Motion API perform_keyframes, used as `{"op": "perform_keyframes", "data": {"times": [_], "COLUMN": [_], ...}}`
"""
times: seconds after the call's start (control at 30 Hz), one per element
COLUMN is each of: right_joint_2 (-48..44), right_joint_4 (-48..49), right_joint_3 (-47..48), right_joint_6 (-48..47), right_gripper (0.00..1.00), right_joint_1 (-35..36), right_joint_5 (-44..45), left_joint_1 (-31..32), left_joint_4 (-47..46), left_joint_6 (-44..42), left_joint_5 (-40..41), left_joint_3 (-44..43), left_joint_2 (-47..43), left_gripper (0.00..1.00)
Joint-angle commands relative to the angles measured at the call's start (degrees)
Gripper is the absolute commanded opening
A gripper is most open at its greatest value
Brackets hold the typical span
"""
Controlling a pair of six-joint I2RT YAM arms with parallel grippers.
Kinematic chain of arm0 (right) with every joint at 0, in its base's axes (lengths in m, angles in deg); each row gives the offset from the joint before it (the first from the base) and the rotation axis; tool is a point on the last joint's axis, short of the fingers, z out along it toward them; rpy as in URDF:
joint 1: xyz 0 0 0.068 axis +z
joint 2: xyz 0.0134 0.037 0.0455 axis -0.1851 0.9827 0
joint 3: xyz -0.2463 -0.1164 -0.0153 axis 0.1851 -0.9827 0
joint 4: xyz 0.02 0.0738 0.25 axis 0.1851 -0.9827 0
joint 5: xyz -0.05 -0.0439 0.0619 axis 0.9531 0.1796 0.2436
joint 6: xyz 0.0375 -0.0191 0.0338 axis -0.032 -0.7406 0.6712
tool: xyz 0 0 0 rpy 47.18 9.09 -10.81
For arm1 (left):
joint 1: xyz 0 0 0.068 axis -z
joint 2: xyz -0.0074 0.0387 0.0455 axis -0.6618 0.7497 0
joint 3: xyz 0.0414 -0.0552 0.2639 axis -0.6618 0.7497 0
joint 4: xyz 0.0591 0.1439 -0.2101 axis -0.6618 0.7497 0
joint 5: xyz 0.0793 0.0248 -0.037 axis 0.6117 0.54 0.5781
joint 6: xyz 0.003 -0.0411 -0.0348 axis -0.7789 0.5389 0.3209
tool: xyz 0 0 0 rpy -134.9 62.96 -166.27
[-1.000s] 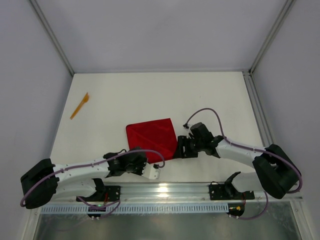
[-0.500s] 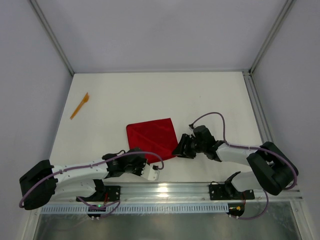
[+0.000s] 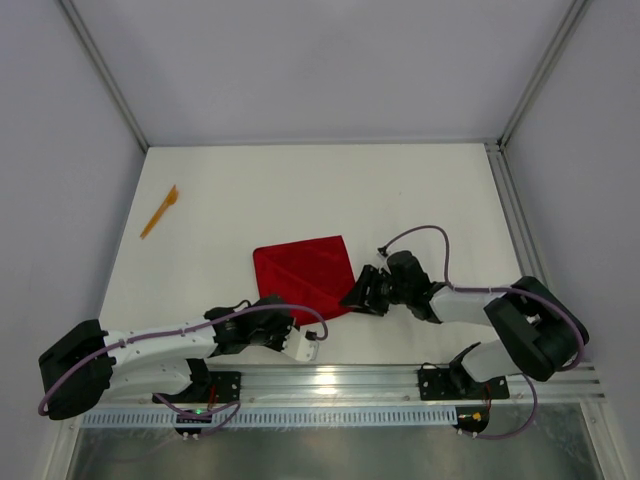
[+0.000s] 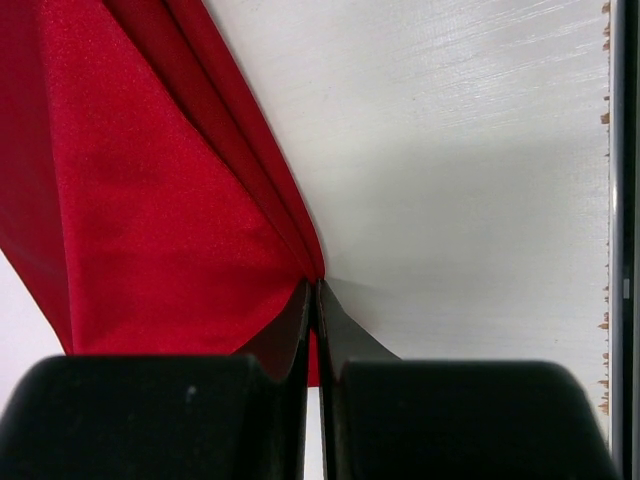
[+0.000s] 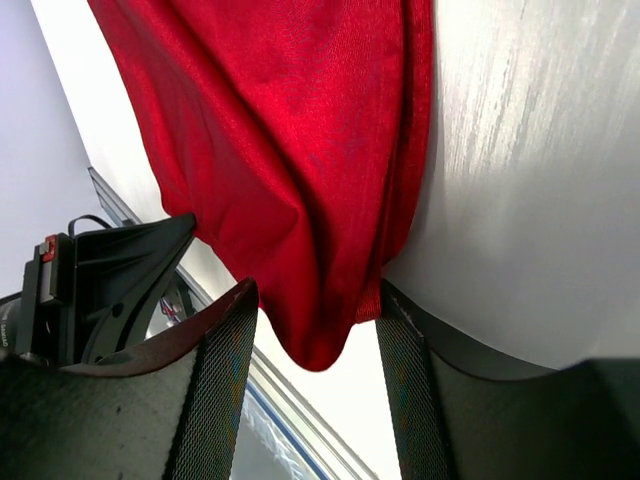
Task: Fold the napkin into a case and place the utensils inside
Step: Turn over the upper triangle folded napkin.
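The red napkin (image 3: 305, 272) lies partly folded near the middle of the white table, with creases running across it. My left gripper (image 3: 283, 312) is at its near edge, shut on a pinch of the cloth (image 4: 150, 200), and red shows between the fingers at the gripper (image 4: 316, 283). My right gripper (image 3: 352, 298) is at the napkin's near right corner. Its jaws stand open on either side of the hanging corner (image 5: 280, 120), which sags between them at the gripper (image 5: 315, 300). One orange utensil (image 3: 160, 210) lies far off at the back left.
A metal rail (image 3: 330, 385) runs along the near table edge behind both grippers. Grey walls and frame posts (image 3: 100, 75) close in the sides and back. My left arm (image 5: 110, 270) shows close beside the right gripper.
My right gripper has slid slightly left at the napkin's corner, and its jaws have narrowed. The left gripper has stayed put, still pinching the cloth.
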Motion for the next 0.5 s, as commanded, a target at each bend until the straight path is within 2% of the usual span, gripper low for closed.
{"op": "perform_keyframes", "data": {"times": [0.0, 0.13, 0.17, 0.3, 0.33, 0.43, 0.47], "right_joint_2": [3.79, 4.33, 3.55, 2.31, 2.13, 2.31, 2.31], "right_joint_4": [-0.74, 1.03, 0.94, 0.67, 0.67, 0.94, 0.94], "right_joint_3": [-0.71, -1.24, -1.33, -1.42, -1.41, -0.71, -0.54], "right_joint_6": [-0.59, 0.12, 0.03, -0.49, -0.41, -0.50, -0.50], "right_gripper": [0.55, 0.38, 0.27, 0.06, 0.03, 0.03, 0.03], "right_joint_1": [-0.56, -0.64, -0.64, -0.64, -0.64, -0.64, -0.73], "right_joint_5": [3.47, 3.46, 3.81, 3.82, 3.56, 2.15, 1.71], "left_joint_1": [0.33, 0.33, 0.33, 0.33, 0.33, 0.33, 0.25], "left_joint_4": [-2.82, -3.00, -2.91, -1.16, -0.72, 2.08, 3.14], "left_joint_6": [-1.21, -1.30, -1.30, -0.42, -0.42, -0.07, 0.19], "left_joint_5": [0.15, 0.50, 0.15, -2.92, -3.71, -7.40, -8.11], "left_joint_3": [0.27, 0.18, 0.27, 0.18, 0.18, -0.52, -0.79], "left_joint_2": [-1.01, -1.18, -1.27, -2.23, -2.58, -3.37, -3.38], "left_gripper": [0.00, 0.00, 0.00, 0.00, 0.00, 0.00, 0.05]}}
